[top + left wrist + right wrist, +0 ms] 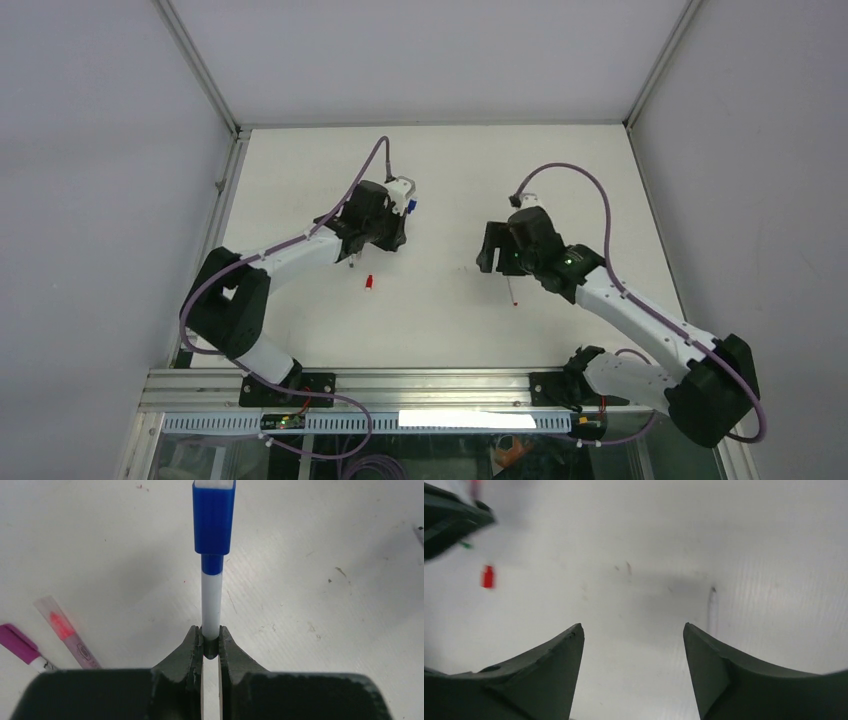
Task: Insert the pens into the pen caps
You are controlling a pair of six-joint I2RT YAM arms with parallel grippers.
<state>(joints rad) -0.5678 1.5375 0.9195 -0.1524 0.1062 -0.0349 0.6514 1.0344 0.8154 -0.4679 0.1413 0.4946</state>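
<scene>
The left jaws pinch a white pen (211, 602) tipped by a blue cap (213, 517); right jaws spread.

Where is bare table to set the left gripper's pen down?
Bare: the far strip of the table, and the near band between the red cap and the table's near edge. Crowded: beside the left gripper holding the white pen, where a magenta pen and a pink pen lie.

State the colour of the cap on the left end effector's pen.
The cap is blue; left wrist view.
</scene>
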